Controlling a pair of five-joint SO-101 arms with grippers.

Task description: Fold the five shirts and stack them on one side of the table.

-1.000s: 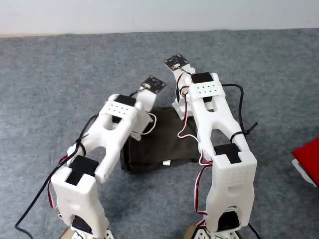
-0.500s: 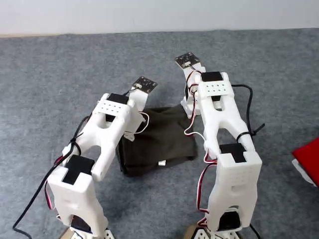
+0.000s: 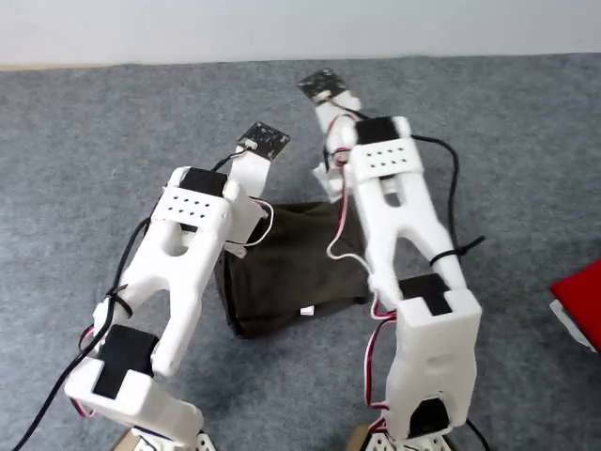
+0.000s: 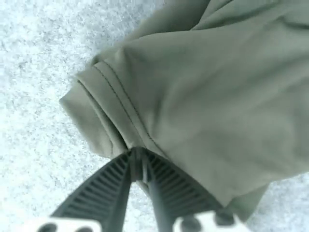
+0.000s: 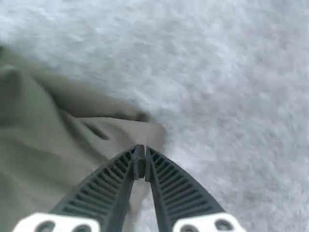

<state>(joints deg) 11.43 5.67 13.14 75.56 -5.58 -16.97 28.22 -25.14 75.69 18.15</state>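
A dark olive shirt (image 3: 291, 268) lies folded on the grey carpeted table between my two arms. In the left wrist view my left gripper (image 4: 138, 162) is shut on the stitched hem at one corner of the shirt (image 4: 217, 96). The right wrist view shows my right gripper (image 5: 139, 157) shut at the far right corner of the shirt (image 5: 43, 159), with cloth running up into its tips. From above, the left arm (image 3: 188, 244) covers the shirt's left edge and the right arm (image 3: 399, 207) its right edge, hiding both sets of fingers.
A red item (image 3: 580, 299) with something white beneath it lies at the table's right edge. Grey carpet (image 3: 103, 150) stretches open to the left and behind the arms. A pale wall runs along the far edge.
The left arm has swung left and stretched farther out. The right arm went right, then came back left. The shirt has slid slightly to the left.
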